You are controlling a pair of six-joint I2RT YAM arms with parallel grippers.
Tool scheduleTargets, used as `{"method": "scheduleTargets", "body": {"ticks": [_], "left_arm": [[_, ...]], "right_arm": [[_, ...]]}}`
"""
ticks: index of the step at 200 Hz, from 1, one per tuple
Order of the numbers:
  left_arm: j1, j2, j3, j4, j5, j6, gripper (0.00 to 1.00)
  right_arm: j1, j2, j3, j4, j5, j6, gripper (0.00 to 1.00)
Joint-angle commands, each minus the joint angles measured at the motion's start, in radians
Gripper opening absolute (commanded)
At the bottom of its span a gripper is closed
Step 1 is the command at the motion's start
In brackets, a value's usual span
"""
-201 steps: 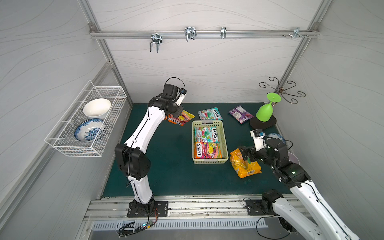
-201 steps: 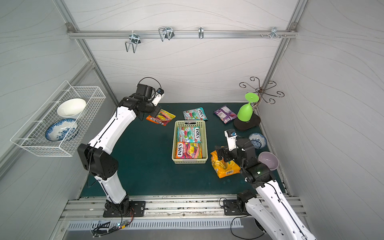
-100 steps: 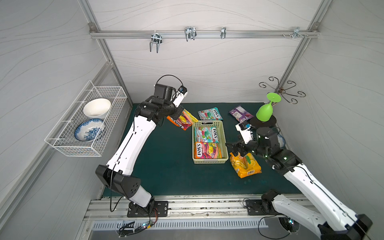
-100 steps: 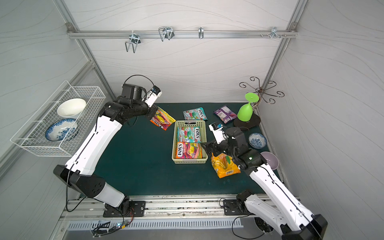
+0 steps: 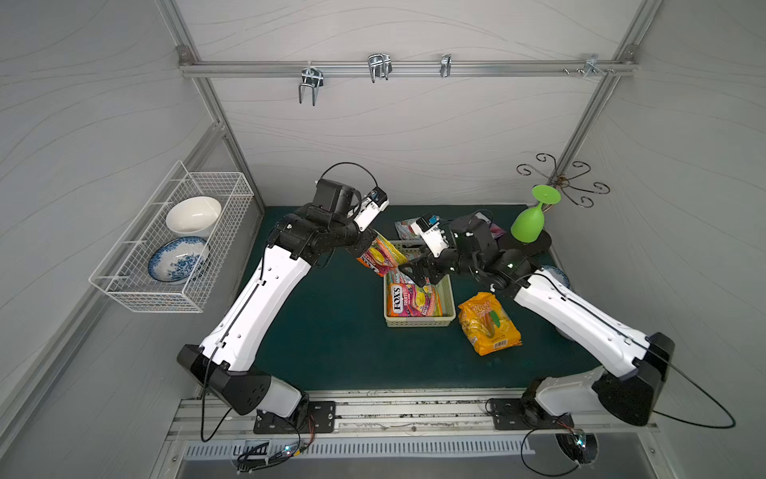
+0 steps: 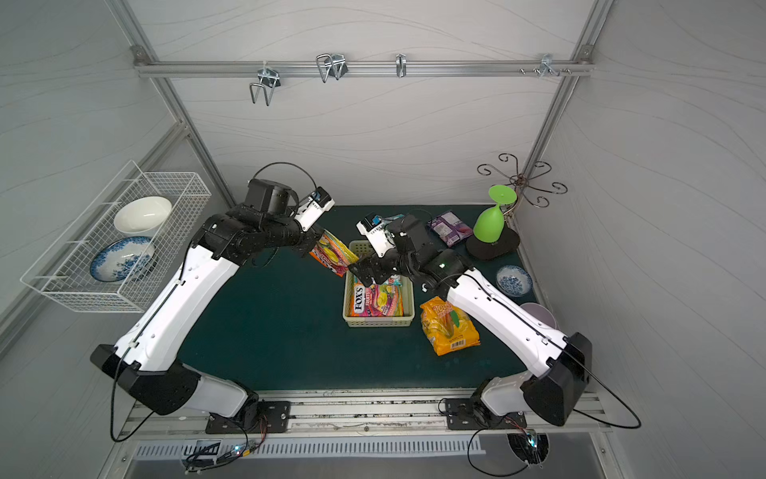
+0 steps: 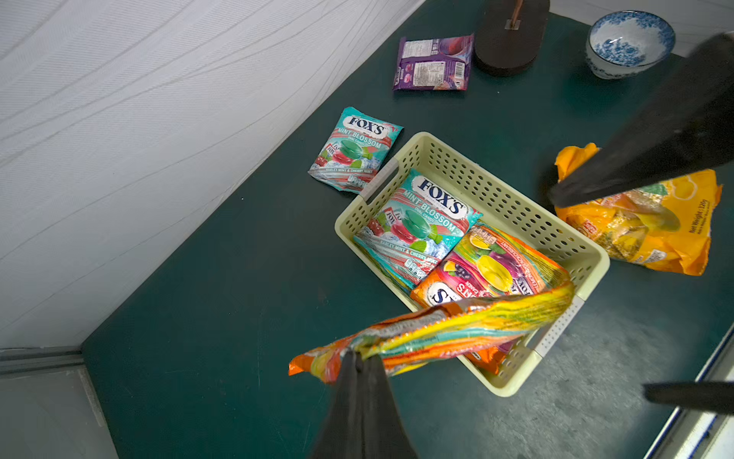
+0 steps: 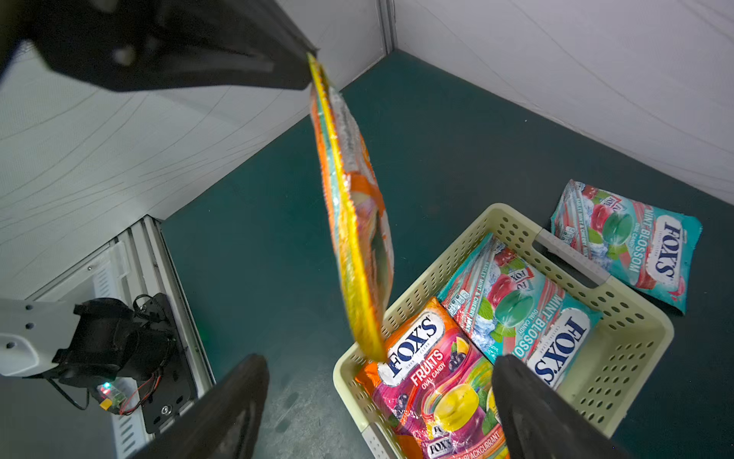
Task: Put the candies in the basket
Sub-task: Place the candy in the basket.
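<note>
While the left hand (image 7: pixel 358 357) pinches one end of the glossy orange striped packet (image 7: pixel 456 328), its long axis hangs from that hand, free end over the left rim of the pale green perforated plastic basket (image 7: pixel 516 210); the right hand (image 8: pixel 379 359), wide and empty, hovers above it.

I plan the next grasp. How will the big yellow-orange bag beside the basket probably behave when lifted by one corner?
Probably floppy: the yellow-orange bag looks crinkled and lumpy, so it may sag. Its glossy film may slip. It looks fuller than the orange packet bending in the left end effector, so likely heavier.
</note>
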Motion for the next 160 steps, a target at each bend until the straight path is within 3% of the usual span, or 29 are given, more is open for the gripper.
{"method": "scheduleTargets", "body": {"ticks": [1, 29, 82, 96, 117, 139, 151, 160], "left_arm": [[-0.016, -0.046, 0.02, 0.015, 0.037, -0.009, 0.0], [-0.035, -0.057, 0.009, 0.0, 0.056, -0.01, 0.0], [-0.05, -0.057, 0.024, -0.014, 0.071, -0.027, 0.0], [-0.051, -0.057, 0.03, -0.014, 0.062, -0.032, 0.0], [-0.051, -0.062, 0.008, 0.013, 0.029, -0.052, 0.0], [-0.05, -0.072, 0.001, 0.029, -0.038, -0.089, 0.5], [-0.047, -0.086, -0.017, 0.037, -0.072, -0.093, 0.68], [-0.045, -0.097, -0.043, 0.047, -0.094, -0.093, 0.74]], "right_arm": [[0.004, 0.049, 0.065, 0.002, -0.041, 0.016, 0.91], [0.005, 0.104, 0.09, 0.035, -0.078, 0.034, 0.9], [0.024, 0.187, 0.136, 0.059, -0.118, 0.062, 0.78], [0.026, 0.204, 0.154, 0.049, -0.133, 0.067, 0.58], [0.018, 0.211, 0.163, 0.018, -0.114, 0.098, 0.01], [-0.027, 0.19, 0.131, 0.017, -0.112, 0.193, 0.0], [-0.047, 0.17, 0.116, 0.017, -0.118, 0.223, 0.0], [-0.059, 0.148, 0.097, 0.022, -0.112, 0.232, 0.0]]}}
